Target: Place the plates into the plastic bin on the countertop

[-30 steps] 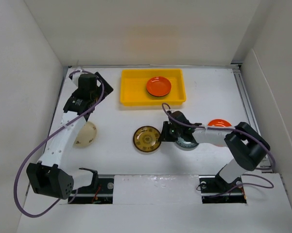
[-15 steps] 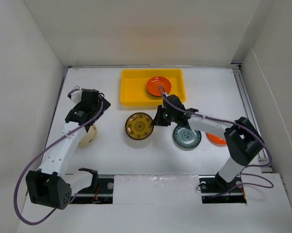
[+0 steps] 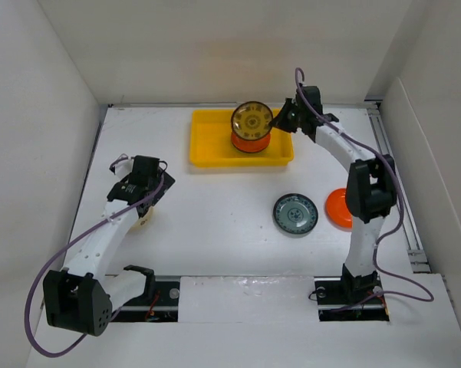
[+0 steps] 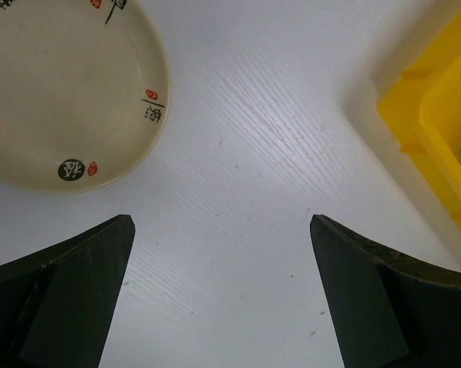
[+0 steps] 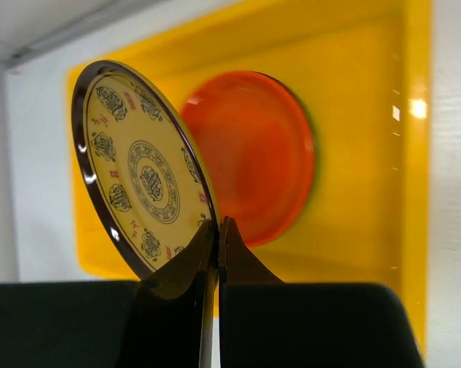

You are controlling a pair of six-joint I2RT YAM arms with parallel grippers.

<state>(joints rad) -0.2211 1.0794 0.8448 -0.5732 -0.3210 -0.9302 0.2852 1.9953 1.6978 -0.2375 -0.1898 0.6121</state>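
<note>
My right gripper (image 3: 280,123) is shut on the rim of a brown-gold patterned plate (image 3: 251,119) and holds it tilted above the yellow plastic bin (image 3: 207,142); the right wrist view shows the plate (image 5: 138,165) pinched at my gripper (image 5: 217,230). An orange plate (image 3: 249,142) lies in the bin beneath it, also in the right wrist view (image 5: 257,153). My left gripper (image 3: 149,203) is open over the white countertop, just right of a cream plate (image 4: 61,92), which my arm mostly hides from above. A blue-grey patterned plate (image 3: 295,214) and a second orange plate (image 3: 337,208) lie on the countertop.
White walls enclose the countertop (image 3: 215,222) on three sides. The bin's corner (image 4: 437,115) shows at the right of the left wrist view. The right arm (image 3: 364,192) reaches up along the right side, over part of the second orange plate.
My right gripper lifted the brown-gold plate from the countertop's middle and carried it back over the bin. My left gripper moved forward from the back left corner to beside the cream plate.
</note>
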